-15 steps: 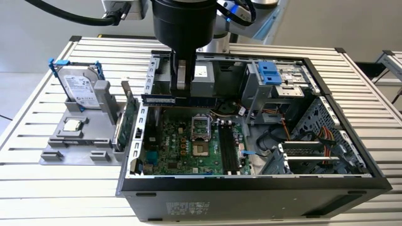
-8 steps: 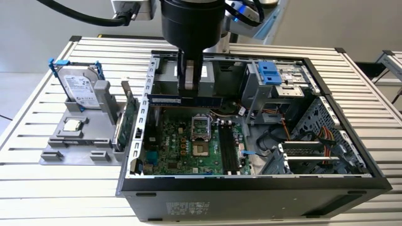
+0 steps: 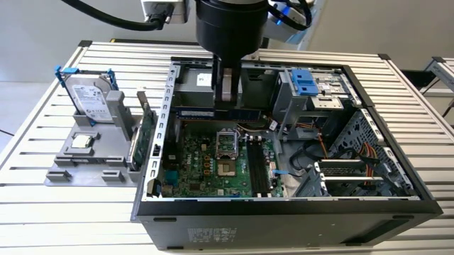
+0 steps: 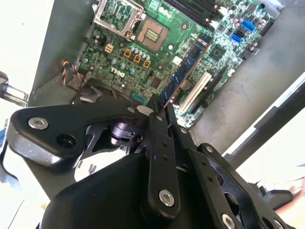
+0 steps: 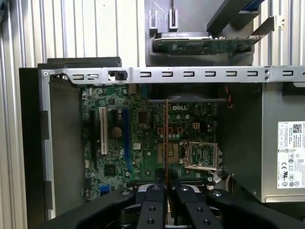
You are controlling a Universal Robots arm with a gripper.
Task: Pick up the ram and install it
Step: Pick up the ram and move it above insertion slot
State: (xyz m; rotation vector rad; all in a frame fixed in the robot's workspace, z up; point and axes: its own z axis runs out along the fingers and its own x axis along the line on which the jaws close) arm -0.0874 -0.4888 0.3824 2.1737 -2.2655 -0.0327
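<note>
This looks like a robotics lab or test cell, though little of the room itself can be seen. A slatted metal counter (image 3: 404,106) carries an open computer case (image 3: 284,226) with its motherboard (image 3: 206,164) bared. Beside it a grey jig (image 3: 78,172) holds a hard drive (image 3: 92,101) and a card (image 3: 144,138) upright, and a robot arm (image 3: 227,26) hangs above.

A table (image 3: 64,223) of pale, ribbed metal slats carries two things. An open black computer case (image 3: 284,231) lies on its side across the middle of the table, its open side facing up. Just beside the case, on the exterior view's left, a grey moulded fixture (image 3: 85,164) sits with its base flat on the slats. More slats run on beyond the case and past it on the exterior view's right.
</note>
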